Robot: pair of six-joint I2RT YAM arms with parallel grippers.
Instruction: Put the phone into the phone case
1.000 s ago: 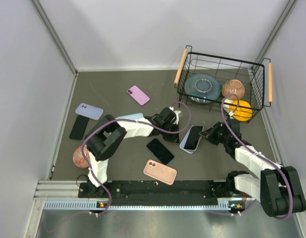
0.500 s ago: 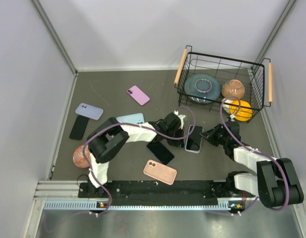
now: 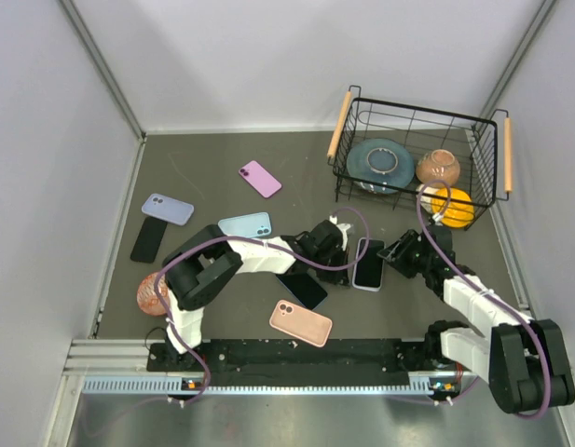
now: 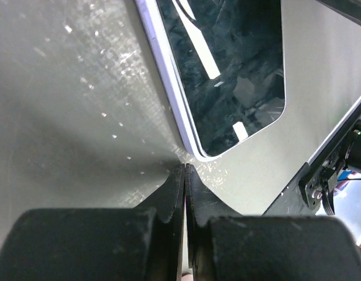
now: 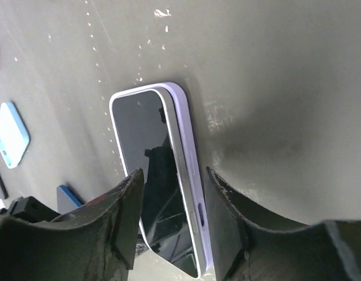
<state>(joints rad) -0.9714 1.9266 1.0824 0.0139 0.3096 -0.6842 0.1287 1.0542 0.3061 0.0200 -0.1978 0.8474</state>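
The phone (image 3: 368, 264) lies screen-up in the lavender case (image 5: 189, 134) on the tabletop (image 3: 222, 177), toward 4 o'clock from the middle. One long edge looks proud of the rim and likely wants pressing home. At its 9 o'clock the left gripper (image 4: 185, 175) has its jaws pinched together on nothing; at 3 o'clock the right gripper (image 5: 172, 175) has its jaws spread, at the phone's long edge.

Left arm (image 3: 253, 251): white and black, folded low, forearm reaching right. Left end effector (image 3: 338, 244) tipped down, black fingers (image 4: 160, 202) pressed flat together, no gap. Right arm (image 3: 466, 294) extends forward-left. Right end effector (image 3: 396, 253) low, fingers (image 5: 124, 213) spread apart.
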